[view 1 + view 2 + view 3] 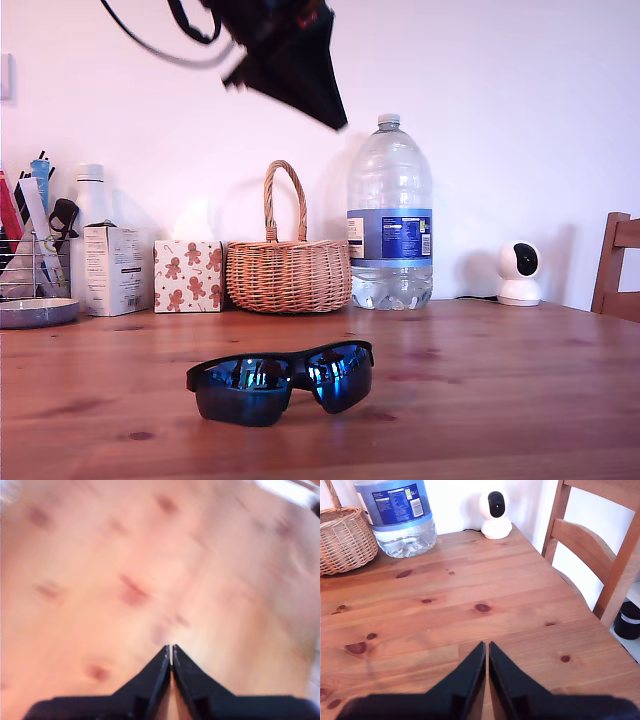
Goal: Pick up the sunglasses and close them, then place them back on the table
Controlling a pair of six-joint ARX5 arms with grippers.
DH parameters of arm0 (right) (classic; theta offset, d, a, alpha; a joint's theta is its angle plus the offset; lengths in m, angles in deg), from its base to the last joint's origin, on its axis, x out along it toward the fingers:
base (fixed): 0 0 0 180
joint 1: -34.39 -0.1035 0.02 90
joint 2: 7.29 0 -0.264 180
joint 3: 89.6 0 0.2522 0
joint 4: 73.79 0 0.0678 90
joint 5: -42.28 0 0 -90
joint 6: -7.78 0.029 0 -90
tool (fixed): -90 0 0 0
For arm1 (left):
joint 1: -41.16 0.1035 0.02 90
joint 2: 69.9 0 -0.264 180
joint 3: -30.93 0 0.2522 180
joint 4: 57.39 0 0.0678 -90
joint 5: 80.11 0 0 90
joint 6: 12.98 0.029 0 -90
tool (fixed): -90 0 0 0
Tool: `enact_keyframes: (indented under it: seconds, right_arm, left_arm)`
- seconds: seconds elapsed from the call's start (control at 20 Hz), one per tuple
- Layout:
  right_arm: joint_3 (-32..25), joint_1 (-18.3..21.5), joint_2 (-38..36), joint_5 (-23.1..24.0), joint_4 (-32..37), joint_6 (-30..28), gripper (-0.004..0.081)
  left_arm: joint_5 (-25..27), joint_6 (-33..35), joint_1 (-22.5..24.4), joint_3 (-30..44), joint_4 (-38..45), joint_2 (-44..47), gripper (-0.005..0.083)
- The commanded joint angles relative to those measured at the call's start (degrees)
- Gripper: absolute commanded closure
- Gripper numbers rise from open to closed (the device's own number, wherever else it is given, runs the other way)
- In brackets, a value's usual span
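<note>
Reddish pine boards with dark knots make up the surface [520,400], which runs back to a white wall. Along that wall stand a wicker basket [288,272], a big water bottle [390,215], a small white camera [519,272], a gingerbread-print box [188,276] and a white carton [113,268]; a wooden chair [620,262] shows at the exterior view's right edge.

The sunglasses [281,380] lie on the surface near the front, lenses facing the exterior camera, with nothing touching them. Whether their arms are spread or folded I cannot tell, since the frame hides them.

I judge the task is at its end: the withdrawal, with nothing held. My first pincer [171,650] has its jaws pressed together to a thin slit, above bare wood, in a blurred picture. My second pincer [486,647] is likewise closed tight, empty, over the surface near the chair side, with the bottle and basket beyond it.

Next, my first pincer would need only to move clear, leaving the sunglasses where they lie.

A dark arm [290,55] hangs high in the exterior view, cut off by the top edge; it is the arm of my first pincer. Neither wrist view shows the sunglasses.
</note>
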Motion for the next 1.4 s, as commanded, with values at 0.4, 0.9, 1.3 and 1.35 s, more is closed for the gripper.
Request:
enact_keyframes:
  seconds: [0.4,0.9,1.3,1.35]
  right_arm:
    - [-0.63,0.15,0.17,0.02,0.92,0.02,0.0780]
    - [-0.63,0.17,0.17,0.09,1.75,-0.61,0.0780]
    - [-0.63,0.26,-1.73,0.33,3.06,-4.17,0.0780]
    - [-0.63,0.28,-2.80,0.35,3.04,-4.52,0.0780]
  left_arm:
    - [10.16,-0.70,5.81,24.17,35.82,15.34,0.0792]
    - [-0.22,-3.63,26.95,43.23,48.74,22.75,0.0792]
    - [-2.38,-5.16,32.85,58.73,55.36,33.00,0.0792]
    - [-2.38,-5.73,32.85,61.20,56.81,34.86,0.0792]
